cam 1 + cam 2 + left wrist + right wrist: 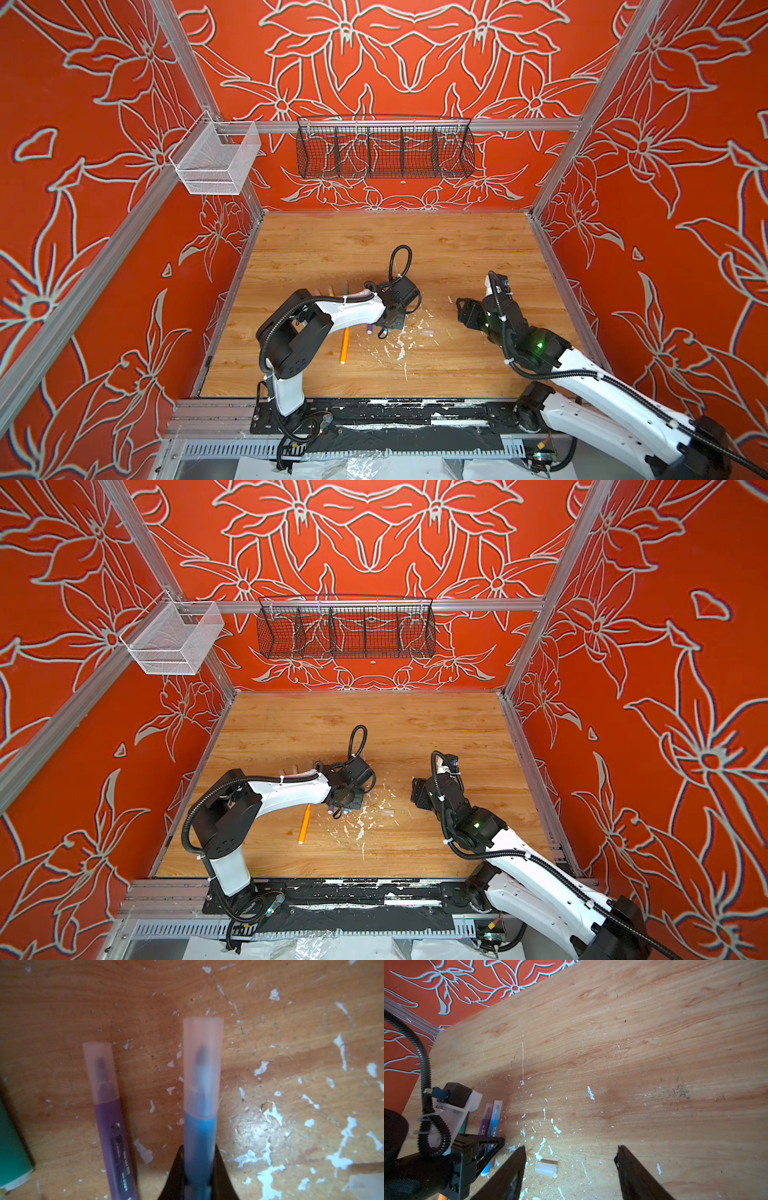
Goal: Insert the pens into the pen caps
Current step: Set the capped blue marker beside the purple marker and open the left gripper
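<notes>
L pincer (198, 1153) clamped on capped blue pen (200, 1132), beside purple pen (112, 1126). R pincer (571, 1148) wide above loose cap (546, 1168); round & clear, so may roll if nudged off-centre.

Each arm pairs glossy white moulded shell links (349, 311) with matte black blocky joint housings (291, 340). Ribbed black cable conduit (561, 377) runs alongside, cinched by white zip ties (345, 300). A small green light (540, 344), probably an indicator, glows on the right arm.

The purple pen (109, 1122) bears dark print along its barrel, too blurred to read. White print on the blue pen (493, 1124) is equally illegible.
</notes>
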Robot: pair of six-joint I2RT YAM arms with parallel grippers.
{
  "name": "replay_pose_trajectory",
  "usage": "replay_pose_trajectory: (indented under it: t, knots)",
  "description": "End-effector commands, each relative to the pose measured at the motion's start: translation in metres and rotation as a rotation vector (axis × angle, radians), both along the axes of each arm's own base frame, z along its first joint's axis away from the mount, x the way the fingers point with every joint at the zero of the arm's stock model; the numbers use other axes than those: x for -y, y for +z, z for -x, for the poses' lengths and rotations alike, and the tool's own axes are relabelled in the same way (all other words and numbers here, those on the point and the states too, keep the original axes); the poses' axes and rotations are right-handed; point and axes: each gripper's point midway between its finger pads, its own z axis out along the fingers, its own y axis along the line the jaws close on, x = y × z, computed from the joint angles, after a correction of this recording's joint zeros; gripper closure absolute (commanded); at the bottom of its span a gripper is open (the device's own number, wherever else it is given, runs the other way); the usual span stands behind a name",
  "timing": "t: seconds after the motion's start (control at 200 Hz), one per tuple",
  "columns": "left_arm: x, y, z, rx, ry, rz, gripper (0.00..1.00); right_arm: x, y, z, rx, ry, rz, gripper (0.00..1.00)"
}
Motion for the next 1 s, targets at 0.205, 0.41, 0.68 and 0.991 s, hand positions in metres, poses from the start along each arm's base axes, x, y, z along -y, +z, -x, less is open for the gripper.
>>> replay_pose_trajectory:
  t: [0.205,0.41,0.68,0.991]
  knots:
    - [-0.003,0.037,-0.005,0.036,0.003,-0.010,0.69,-0.012,0.003,0.003,-0.001,0.059,-0.069,0.31]
    - [-0.032,0.094,0.004,0.157,0.021,-0.016,0.61,-0.005,0.008,0.012,0.014,0.066,-0.073,0.31]
    - [-0.114,0.111,0.054,0.270,0.194,-0.009,0.62,0.004,0.019,0.018,0.061,0.056,-0.085,0.30]
    - [-0.149,0.081,0.085,0.280,0.350,0.100,0.48,-0.010,0.015,0.013,0.031,0.092,-0.108,0.30]
